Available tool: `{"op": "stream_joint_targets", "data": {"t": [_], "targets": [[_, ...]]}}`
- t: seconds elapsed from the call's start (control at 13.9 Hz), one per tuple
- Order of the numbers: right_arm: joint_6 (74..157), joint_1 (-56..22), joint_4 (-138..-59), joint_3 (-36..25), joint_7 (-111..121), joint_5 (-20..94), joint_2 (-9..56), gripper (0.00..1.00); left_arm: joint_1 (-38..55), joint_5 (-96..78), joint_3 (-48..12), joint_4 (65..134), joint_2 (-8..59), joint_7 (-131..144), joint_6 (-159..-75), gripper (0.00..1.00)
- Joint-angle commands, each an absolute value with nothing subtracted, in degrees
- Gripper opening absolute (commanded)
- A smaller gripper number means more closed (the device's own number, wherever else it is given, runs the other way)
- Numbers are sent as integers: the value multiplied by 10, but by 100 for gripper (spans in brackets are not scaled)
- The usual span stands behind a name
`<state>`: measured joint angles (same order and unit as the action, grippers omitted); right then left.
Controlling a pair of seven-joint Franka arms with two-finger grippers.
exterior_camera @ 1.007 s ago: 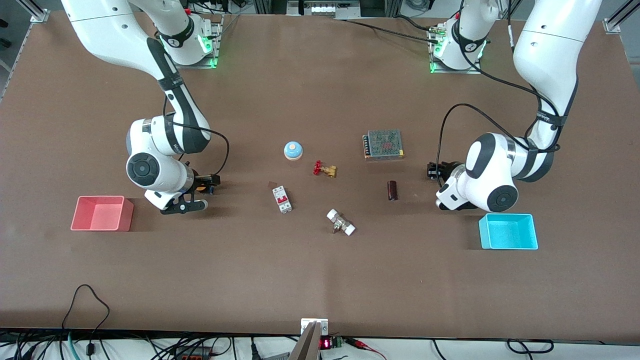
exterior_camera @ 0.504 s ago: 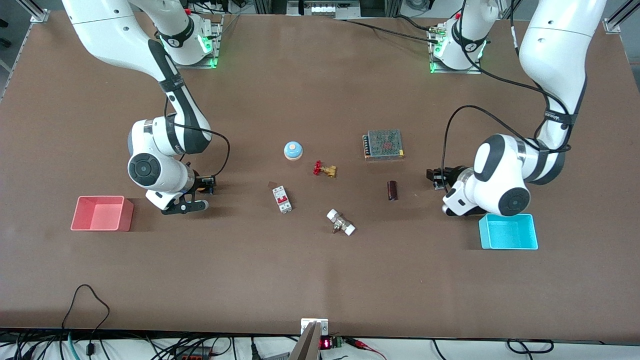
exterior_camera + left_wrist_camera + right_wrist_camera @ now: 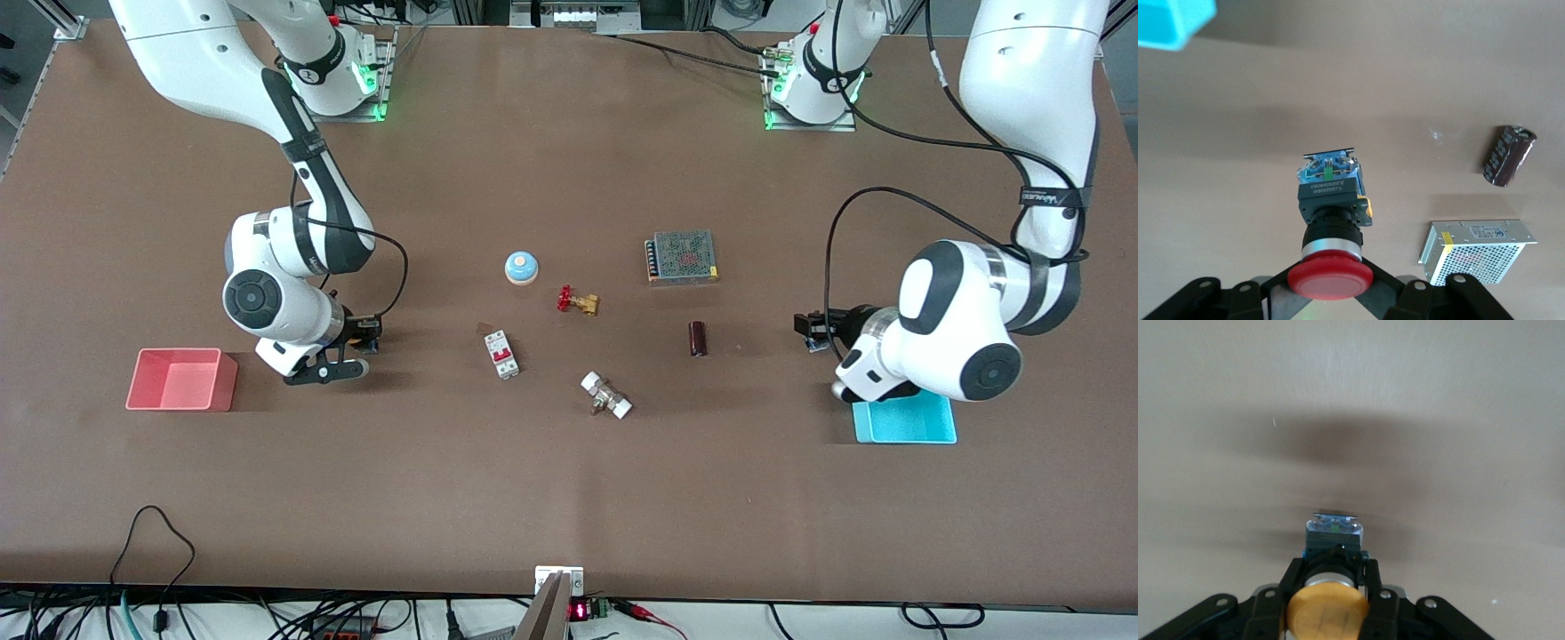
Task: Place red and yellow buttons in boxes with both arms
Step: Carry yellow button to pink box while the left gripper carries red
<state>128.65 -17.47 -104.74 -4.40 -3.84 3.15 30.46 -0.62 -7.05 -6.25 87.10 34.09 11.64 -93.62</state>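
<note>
The left gripper (image 3: 1331, 293) has its fingers closed on the red button (image 3: 1330, 277), body pointing away from the fingertips, held above bare table just beside the cyan box (image 3: 907, 427), whose visible part holds nothing. The right gripper (image 3: 1328, 600) pinches the yellow button (image 3: 1328, 610) the same way, near the pink-red box (image 3: 178, 380), also bare inside.

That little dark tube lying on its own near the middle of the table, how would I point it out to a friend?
Start at the silver perforated metal box toward the left arm's end of the brown table. Just nearer the front camera lies the small dark brown cylinder, flat on its side. Nothing beside it is as plain, dark and smooth.
</note>
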Motion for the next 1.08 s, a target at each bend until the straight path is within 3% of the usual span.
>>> {"op": "stream_joint_targets", "data": {"t": [0.0,0.29,0.65,1.01], "targets": [[1274,-164,-1013,-63,-35,39,267,7,-31,-70,-62,860,337,107,-923,26],[1271,-140,-985,-118,5,4,260,7,-41,-70,-23,821,343,93,-925,26],[1276,-38,-978,-117,119,-19,276,7,-45,-72,24,774,383,33,-928,26],[1234,-2,-959,-117,139,-45,287,5,-44,-72,47,702,451,6,-957,26]]}}
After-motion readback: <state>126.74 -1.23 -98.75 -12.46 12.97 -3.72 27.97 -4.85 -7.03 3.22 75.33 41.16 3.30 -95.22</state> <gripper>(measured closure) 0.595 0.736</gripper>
